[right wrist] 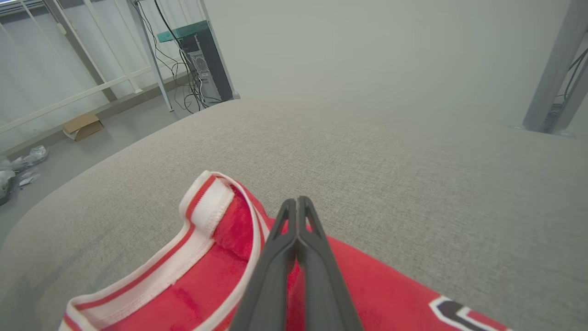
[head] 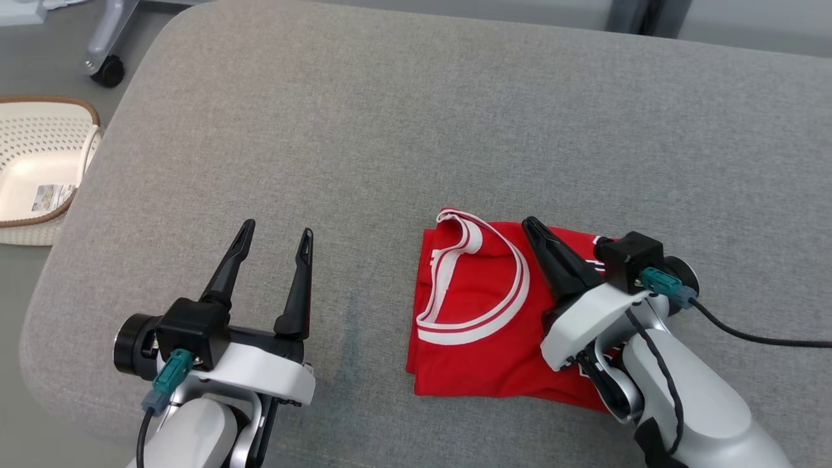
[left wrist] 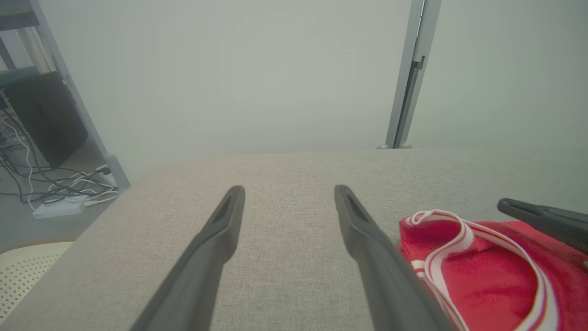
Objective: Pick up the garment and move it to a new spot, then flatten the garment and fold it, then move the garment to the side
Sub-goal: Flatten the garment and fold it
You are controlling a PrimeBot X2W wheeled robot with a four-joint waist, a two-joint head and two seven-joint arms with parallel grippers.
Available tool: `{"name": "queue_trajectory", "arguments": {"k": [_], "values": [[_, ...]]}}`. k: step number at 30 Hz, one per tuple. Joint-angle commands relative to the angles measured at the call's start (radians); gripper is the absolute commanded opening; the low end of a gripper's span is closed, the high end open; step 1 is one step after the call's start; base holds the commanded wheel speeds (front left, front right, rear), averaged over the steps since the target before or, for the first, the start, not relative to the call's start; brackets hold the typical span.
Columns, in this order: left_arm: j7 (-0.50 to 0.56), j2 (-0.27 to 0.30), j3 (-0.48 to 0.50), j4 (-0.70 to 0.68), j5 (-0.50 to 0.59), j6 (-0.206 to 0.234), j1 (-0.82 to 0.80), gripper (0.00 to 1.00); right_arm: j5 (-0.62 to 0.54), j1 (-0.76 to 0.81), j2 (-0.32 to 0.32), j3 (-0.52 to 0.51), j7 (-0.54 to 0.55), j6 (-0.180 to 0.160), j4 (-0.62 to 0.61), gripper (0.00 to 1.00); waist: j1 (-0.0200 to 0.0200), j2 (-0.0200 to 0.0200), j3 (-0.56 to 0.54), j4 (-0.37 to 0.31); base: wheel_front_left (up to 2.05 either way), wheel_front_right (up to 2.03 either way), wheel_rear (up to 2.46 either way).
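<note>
Fig.: head view. Folded red jersey [head: 474, 364], white-and-red trim up, lies lower centre-right on the grey fabric surface [head: 416, 130]. R pincer [head: 530, 225]: fingers pressed together, nothing seen between them, tips over the jersey's upper right part; contact w/ cloth can't be told. L pincer [head: 277, 229]: fingers spread, lower left, over bare surface, apart from the jersey's left edge. Cream perforated basket [head: 29, 140] at left edge, beside the surface.
</note>
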Motion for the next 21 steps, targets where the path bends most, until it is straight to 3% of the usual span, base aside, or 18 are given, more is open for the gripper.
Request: {"name": "queue_trajectory", "arguments": {"k": [1,21], "values": [[-0.005,-0.004,0.002,0.009,0.011,-0.007,-0.019,1.00,0.014,-0.029,0.002,0.019,-0.013,0.001,0.028,0.00,0.0000,0.0000,0.026,0.024,0.00,0.00,0.00],[-0.020,-0.076,0.010,0.085,0.038,-0.074,-0.057,1.00,0.186,-0.187,0.062,0.344,-0.046,0.002,0.269,0.00,0.0000,0.0000,0.049,0.043,0.00,0.00,0.00]]}}
